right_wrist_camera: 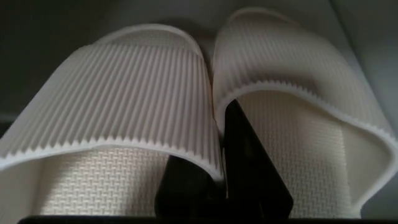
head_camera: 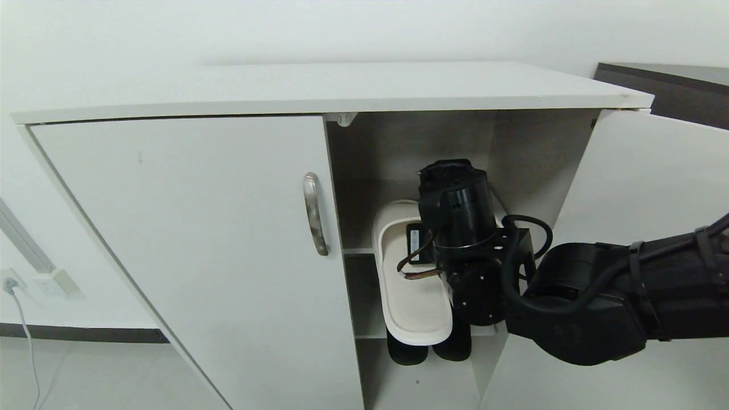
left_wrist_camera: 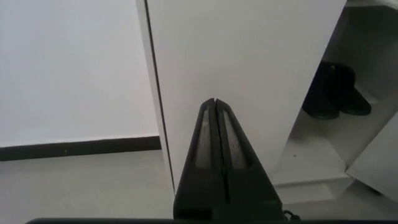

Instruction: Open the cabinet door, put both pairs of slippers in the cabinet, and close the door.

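Observation:
The white cabinet has its left door closed and its right door swung open. My right gripper is inside the open half, shut on the adjoining inner sides of the pair of white slippers. Their heels stick out past the shelf edge; whether they rest on it I cannot tell. A pair of black slippers stands on the shelf below. My left gripper is shut and holds nothing, low in front of the closed door.
A metal handle runs down the closed door's right edge. A wall socket with a cable is at the far left, above grey floor. A dark tabletop stands behind the open door.

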Available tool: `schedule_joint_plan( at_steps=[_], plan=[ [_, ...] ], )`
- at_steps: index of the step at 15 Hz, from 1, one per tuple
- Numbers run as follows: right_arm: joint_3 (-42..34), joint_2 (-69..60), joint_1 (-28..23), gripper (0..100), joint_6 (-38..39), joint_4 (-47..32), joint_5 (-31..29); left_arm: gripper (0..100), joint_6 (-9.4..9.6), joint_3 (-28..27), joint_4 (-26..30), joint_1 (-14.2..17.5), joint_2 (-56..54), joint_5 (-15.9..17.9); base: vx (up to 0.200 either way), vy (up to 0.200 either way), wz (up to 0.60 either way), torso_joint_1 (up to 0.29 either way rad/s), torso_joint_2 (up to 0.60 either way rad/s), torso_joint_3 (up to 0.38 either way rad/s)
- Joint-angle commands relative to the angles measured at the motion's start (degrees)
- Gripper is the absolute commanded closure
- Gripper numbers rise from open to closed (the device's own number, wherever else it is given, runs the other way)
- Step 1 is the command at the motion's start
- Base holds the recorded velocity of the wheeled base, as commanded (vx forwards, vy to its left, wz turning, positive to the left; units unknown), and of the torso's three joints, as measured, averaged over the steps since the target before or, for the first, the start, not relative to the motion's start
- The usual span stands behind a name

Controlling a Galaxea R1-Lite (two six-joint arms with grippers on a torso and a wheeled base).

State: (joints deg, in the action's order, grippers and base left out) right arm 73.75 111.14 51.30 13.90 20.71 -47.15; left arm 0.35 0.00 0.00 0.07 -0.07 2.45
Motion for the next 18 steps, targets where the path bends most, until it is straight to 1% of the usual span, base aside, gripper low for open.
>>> schedule_joint_plan(
  at_steps=[1,5,6,8,9,11,14,18],
  plan=[
    [1.3,1.7,-1.1,100,-0.3,1.0,0.0,100,0.00,0.0,0.0,0.0,0.1,0.0,0.000,0.000,0.00,0.000,0.00,0.000],
    [6.1,4.0,-3.5,100,-3.2,0.1,2.1,100,-0.09,0.0,0.0,0.0,0.1,0.0,0.000,0.000,0.00,0.000,0.00,0.000],
    [7.8,4.8,-4.1,100,-3.3,-1.4,2.2,100,-0.09,0.0,0.0,0.0,0.1,0.0,0.000,0.000,0.00,0.000,0.00,0.000],
    [12.1,5.9,-5.3,100,-3.2,-5.3,4.5,100,-0.09,0.0,0.0,0.0,0.1,0.0,0.000,0.000,0.00,0.000,0.00,0.000],
    [13.3,6.4,-5.6,100,-3.2,-6.1,4.5,100,-0.09,0.0,0.0,0.0,0.1,0.0,0.000,0.000,0.00,0.000,0.00,0.000],
    [18.8,8.4,-6.4,100,-3.2,-9.6,5.6,100,-0.09,0.0,0.0,0.0,0.1,0.0,0.000,0.000,0.00,0.000,0.00,0.000],
    [24.0,11.2,-7.6,100,-3.2,-11.7,6.1,100,-0.09,0.0,0.0,0.0,0.1,0.0,0.000,0.000,0.00,0.000,0.00,0.000],
    [26.7,13.1,-8.5,100,-3.2,-12.7,6.2,100,-0.18,0.0,0.0,0.0,0.1,0.0,0.000,0.000,0.00,0.000,0.00,0.000]
  ],
)
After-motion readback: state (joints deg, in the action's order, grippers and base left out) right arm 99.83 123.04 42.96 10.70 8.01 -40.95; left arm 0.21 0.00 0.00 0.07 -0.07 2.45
